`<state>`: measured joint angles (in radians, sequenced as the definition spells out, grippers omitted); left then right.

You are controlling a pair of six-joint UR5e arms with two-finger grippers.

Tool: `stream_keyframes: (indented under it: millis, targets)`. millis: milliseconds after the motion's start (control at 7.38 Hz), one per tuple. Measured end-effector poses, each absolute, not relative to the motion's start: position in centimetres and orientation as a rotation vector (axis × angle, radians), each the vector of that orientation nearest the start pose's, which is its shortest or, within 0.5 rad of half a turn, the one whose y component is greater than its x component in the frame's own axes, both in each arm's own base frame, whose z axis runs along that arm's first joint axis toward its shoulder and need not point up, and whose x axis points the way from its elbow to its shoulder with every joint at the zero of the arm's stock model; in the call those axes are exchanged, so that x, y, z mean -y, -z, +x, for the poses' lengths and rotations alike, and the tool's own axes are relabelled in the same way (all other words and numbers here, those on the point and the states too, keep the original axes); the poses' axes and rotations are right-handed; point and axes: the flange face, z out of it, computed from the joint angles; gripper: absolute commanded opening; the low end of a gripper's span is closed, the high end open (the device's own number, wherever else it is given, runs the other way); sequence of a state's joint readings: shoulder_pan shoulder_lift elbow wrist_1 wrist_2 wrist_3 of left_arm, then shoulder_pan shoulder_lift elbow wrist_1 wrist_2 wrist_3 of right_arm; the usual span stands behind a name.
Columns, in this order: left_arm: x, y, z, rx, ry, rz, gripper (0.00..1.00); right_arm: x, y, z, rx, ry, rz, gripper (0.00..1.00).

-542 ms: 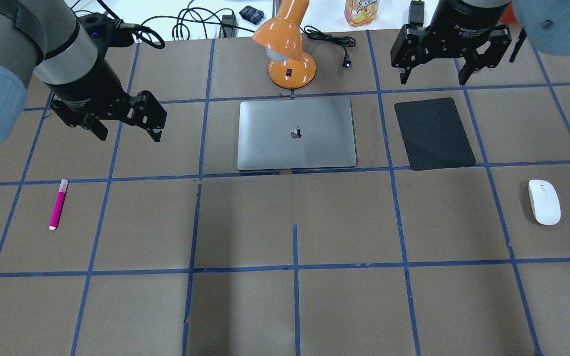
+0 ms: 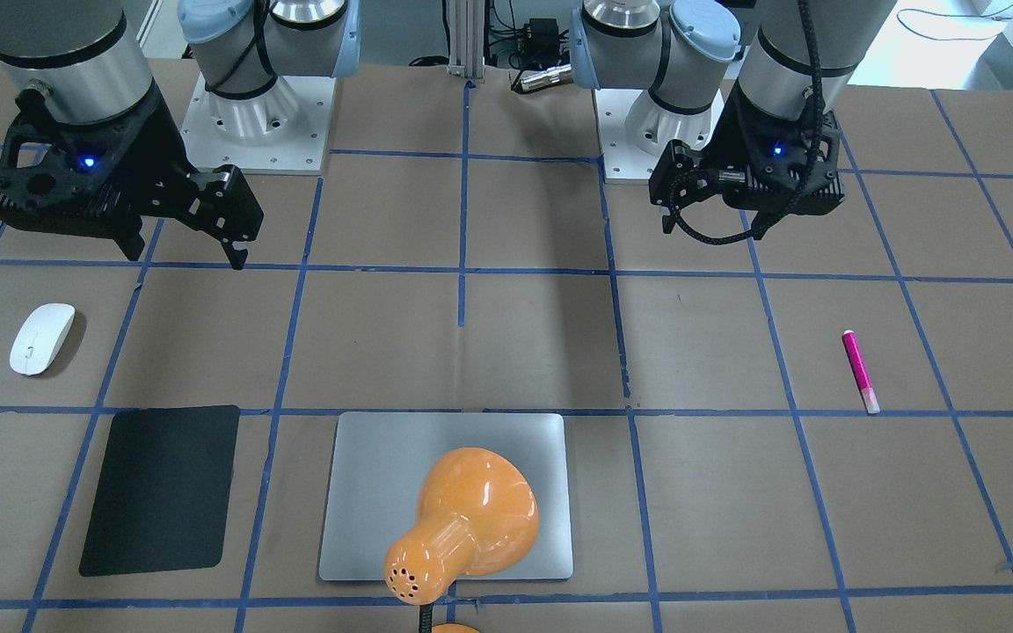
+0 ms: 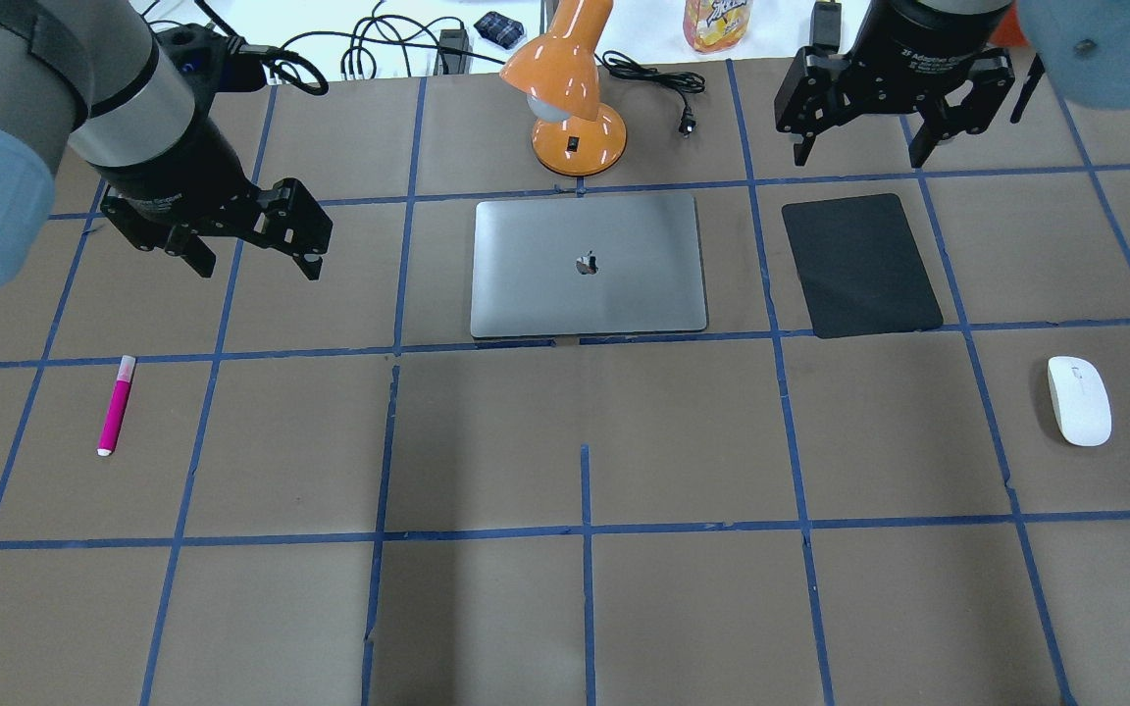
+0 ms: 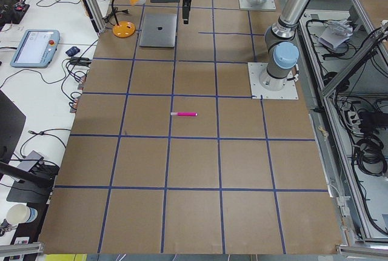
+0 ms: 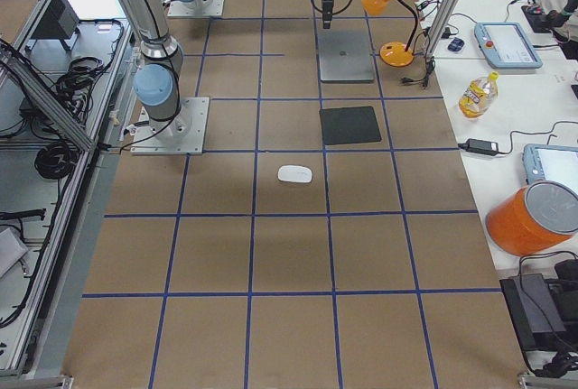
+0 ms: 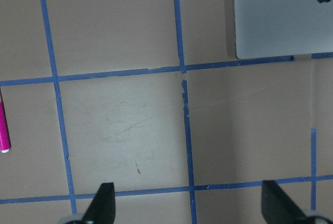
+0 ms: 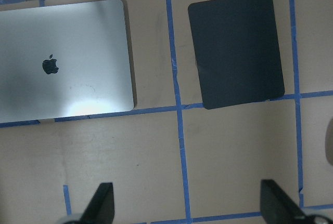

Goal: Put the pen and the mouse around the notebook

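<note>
The pink pen lies on the brown table at the left, near me, and its tip shows at the left edge of the left wrist view. The white mouse rests at the right. The silver notebook lies closed in the middle of the far half. My left gripper hovers open and empty, beyond the pen and left of the notebook. My right gripper hangs open and empty on my side of the black mat, left of the mouse.
A black mat lies just right of the notebook. An orange desk lamp stands behind the notebook, its cord trailing right. Cables and a juice bottle sit past the table's far edge. Blue tape lines grid the table.
The right gripper has not moved. The left gripper has barely shifted. Pen, mouse and notebook lie where they were.
</note>
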<state>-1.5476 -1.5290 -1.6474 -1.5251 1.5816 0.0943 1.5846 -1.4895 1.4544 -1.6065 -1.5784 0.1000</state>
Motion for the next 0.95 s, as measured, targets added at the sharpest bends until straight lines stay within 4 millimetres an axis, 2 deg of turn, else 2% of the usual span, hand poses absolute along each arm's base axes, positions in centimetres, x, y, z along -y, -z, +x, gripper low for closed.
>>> stream_keyframes:
  millis: [542, 948]
  targets:
    - [47.9, -47.4, -12.1, -3.129, 0.021, 0.111, 1.00, 53.2, -50.7, 13.7, -3.143, 0.108, 0.141, 1.00]
    - [48.0, -47.4, -12.0, -3.129, 0.024, 0.109, 1.00, 53.7, -50.8, 10.5, -3.205, 0.091, 0.193, 1.00]
